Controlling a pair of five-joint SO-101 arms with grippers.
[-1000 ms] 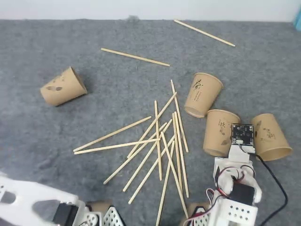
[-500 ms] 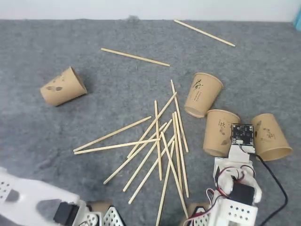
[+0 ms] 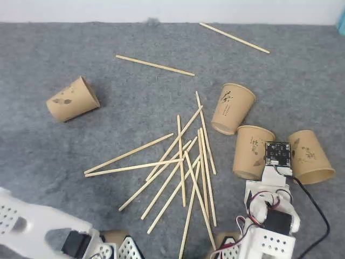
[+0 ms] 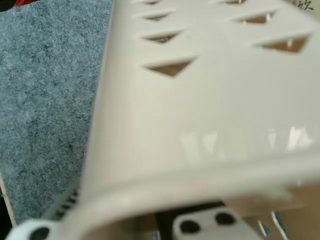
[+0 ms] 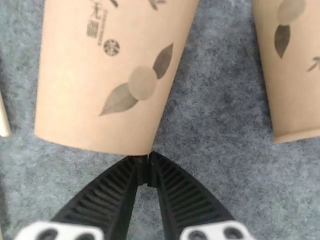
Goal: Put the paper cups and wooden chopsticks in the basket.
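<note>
1. Reading the step in hand as a pick-up of the middle cup [image 3: 252, 151], which lies on its side among three at the right of the tabletop [image 3: 64, 156]. The right pincer [image 5: 148, 169] sits at that cup's near end with its jaws pressed together and nothing in them.
2. Doing it well likely means opening wide first, then closing gently across the paper wall. The cup looks light and round, so closed tips would probably just roll it away.
3. Neighbours:
   - The right-hand cup [image 3: 310, 156] lies near, with a strip of felt between.
   - The far cup [image 3: 233, 108] lies just beyond. Touching or not, I cannot tell.
   - A wide jaw could nudge either one.
4. The chopstick heap [image 3: 186, 162] sprawls on the cup's other side. Two stray sticks [image 3: 155, 65] lie towards the far edge, and the lone cup [image 3: 73, 99] lies well apart at the left.
5. The basket [image 4: 200, 115] sits hard against the left wrist camera. Whether the left pincer has hold of it, I cannot tell. A carry across would pass over the heap, so a high lift seems wise.
</note>
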